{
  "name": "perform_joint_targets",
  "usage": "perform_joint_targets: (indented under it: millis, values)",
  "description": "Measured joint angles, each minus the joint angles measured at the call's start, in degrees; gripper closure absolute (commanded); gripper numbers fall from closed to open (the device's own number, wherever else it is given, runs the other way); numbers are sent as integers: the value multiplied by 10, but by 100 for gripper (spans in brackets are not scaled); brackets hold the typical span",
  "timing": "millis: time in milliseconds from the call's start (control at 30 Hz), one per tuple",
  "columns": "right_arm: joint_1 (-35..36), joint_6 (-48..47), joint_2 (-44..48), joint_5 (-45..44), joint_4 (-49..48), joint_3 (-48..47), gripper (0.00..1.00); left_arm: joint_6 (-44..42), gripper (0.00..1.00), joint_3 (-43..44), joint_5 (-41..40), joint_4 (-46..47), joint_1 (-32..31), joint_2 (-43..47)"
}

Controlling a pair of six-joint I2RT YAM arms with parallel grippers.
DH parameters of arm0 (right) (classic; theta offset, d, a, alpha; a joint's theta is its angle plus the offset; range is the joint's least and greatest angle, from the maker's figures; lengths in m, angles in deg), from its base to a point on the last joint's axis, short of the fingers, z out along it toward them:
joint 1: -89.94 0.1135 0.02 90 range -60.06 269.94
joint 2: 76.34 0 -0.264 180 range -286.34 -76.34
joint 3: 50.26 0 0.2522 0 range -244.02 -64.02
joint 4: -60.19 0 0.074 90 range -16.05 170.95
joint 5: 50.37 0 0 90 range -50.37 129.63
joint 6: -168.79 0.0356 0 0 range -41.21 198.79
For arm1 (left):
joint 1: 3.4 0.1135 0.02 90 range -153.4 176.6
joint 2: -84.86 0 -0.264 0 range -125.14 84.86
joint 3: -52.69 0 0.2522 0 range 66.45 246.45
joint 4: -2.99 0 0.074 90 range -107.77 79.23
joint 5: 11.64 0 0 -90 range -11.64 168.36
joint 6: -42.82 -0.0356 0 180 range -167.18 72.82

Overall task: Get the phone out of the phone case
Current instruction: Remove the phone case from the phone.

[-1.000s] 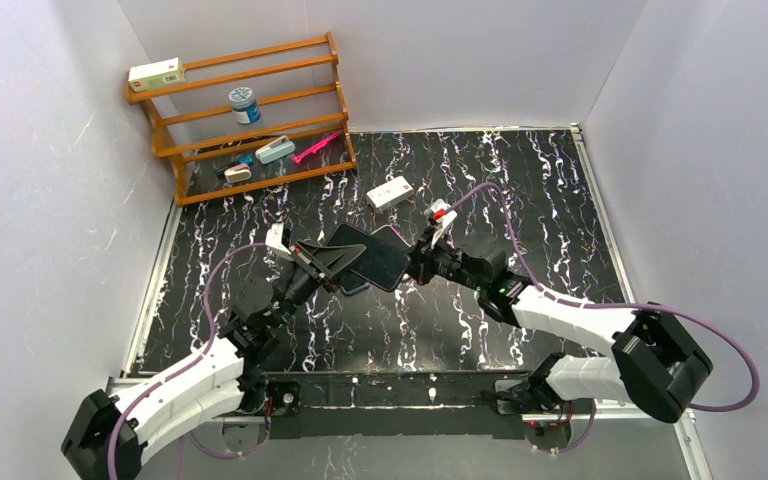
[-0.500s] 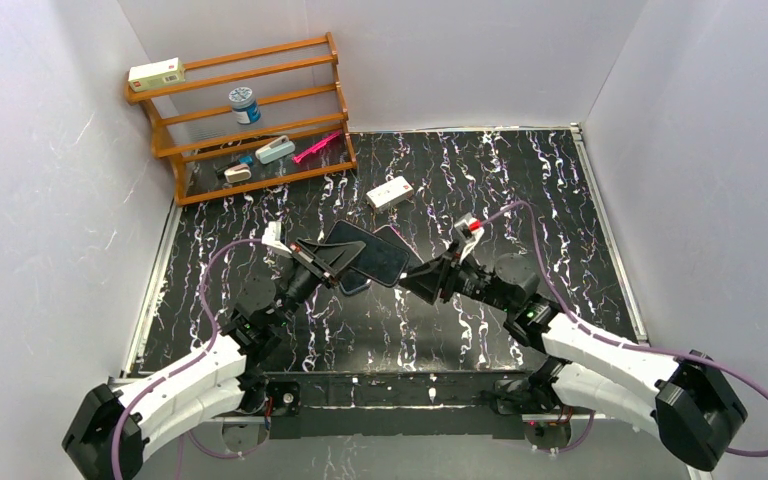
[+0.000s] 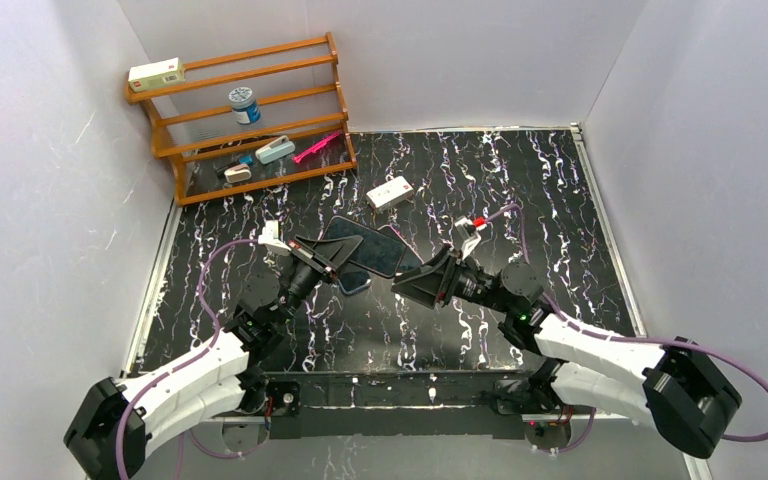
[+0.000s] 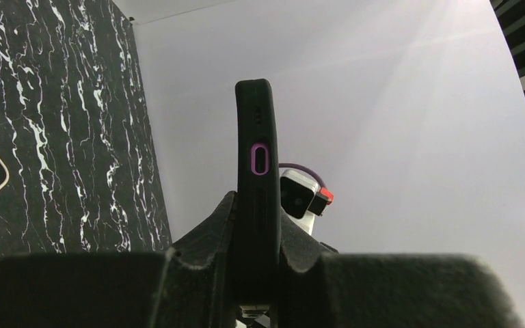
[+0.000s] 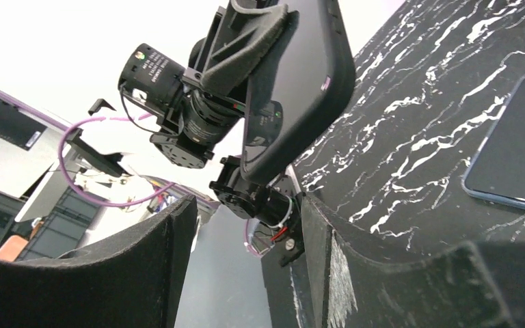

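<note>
phone case (image 4: pixel 256 137), clamped in left pincer (image 4: pixel 256 232)

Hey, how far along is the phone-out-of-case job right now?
Not done yet, it looks: the phone is still in the case. In hand: the left gripper holds the case, the phone still inside; the right gripper is open and holds nothing. Left: probably pulling the phone out with the right hand, then setting both down.

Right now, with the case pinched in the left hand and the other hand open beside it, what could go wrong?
1. The left hand clamps only one end of the case, held off the table. If it slips, it could land on another phone lying close by.
2. The open right hand sits near the case and the phone in it. A careless sweep might knock the case or scrape the phone.
</note>
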Motion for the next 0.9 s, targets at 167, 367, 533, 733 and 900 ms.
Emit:
perform_joint_targets:
  millis: [167, 367, 533, 733, 900]
  values:
    - [4, 22, -24, 2, -31, -13, 39, 2, 100, 0, 0, 0, 0, 0]
    - [5, 37, -34, -6, -47, -19, 50, 6, 100, 0, 0, 3, 0, 1]
    - [5, 42, -50, -12, -56, -27, 61, 10, 100, 0, 1, 9, 0, 3]
    - [5, 54, -67, -14, -68, -28, 83, 11, 100, 0, 5, 9, 0, 5]
    - [5, 43, -68, -11, -69, -33, 99, 17, 100, -1, 6, 12, 0, 10]
